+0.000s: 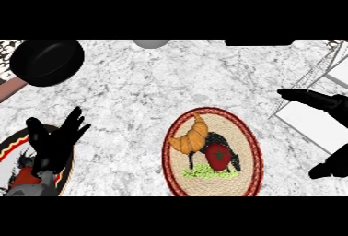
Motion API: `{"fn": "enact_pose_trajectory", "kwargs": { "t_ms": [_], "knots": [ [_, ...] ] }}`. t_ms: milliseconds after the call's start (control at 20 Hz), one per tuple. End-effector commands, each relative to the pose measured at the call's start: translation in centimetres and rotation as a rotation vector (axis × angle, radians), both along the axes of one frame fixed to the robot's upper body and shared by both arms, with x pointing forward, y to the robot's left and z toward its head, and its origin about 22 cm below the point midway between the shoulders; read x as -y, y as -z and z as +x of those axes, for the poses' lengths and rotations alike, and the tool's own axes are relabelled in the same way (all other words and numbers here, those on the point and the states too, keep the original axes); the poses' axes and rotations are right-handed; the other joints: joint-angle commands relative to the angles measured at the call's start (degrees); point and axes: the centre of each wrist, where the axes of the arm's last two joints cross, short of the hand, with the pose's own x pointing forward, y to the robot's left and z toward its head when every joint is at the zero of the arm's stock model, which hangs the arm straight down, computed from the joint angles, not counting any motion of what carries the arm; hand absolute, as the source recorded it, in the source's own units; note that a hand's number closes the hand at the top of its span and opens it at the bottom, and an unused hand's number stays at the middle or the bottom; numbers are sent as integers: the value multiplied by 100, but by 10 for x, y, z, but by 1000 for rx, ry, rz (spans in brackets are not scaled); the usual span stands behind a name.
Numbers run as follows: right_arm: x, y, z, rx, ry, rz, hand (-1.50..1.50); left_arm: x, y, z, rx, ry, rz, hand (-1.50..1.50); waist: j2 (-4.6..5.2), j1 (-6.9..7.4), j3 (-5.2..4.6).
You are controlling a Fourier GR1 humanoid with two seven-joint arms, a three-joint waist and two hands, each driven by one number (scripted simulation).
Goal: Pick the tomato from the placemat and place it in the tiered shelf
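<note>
- The right robot hand point(318, 102) shows at the right side of the head view, above the white tiered shelf point(309, 120). Its fingers extend straight toward the left and hold nothing; the thumb hangs lower, near the right edge.
- The hand stands well apart from the tomato point(218, 156), so the grasp is judged not yet begun. The spread fingers suit a reach over the fruit from the right.
- The left robot hand point(54, 140) rests open at the lower left, fingers up, over a second patterned mat point(10, 143). It takes no visible part in the task.
- The tomato lies on the oval woven placemat point(245, 138), right of centre and toward its near end. It touches nothing that grips it.
- A croissant point(192, 137) lies just beside the tomato, up and to the left, on the same placemat. A grasp from the right side is judged to avoid disturbing it.
- The tiered shelf stands at the right edge of the counter point(170, 78), near the placemat; a wire frame rises at its far side. The transfer is judged a short move to the right.
- A black pan point(48, 62) sits at the far left of the counter, clear of the working path.
</note>
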Motion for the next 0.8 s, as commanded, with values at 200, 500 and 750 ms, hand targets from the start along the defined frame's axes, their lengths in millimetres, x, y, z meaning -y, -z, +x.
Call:
{"fn": "enact_pose_trajectory", "kwargs": {
  "t_ms": [200, 500, 750],
  "knots": [
    [-68, -35, -17, -12, 117, -145, -150, -5, 8, 2, -51, 0, -3, 0, 39, -9, -51],
    [-130, -32, -30, -11, 178, -267, -150, 2, 9, -5, -70, 5, -9, 0, 40, 32, -48],
    [-149, -6, -33, -75, 141, -383, -150, 3, 12, 0, -52, -18, -23, 0, 55, 27, -45]
  ]
}}
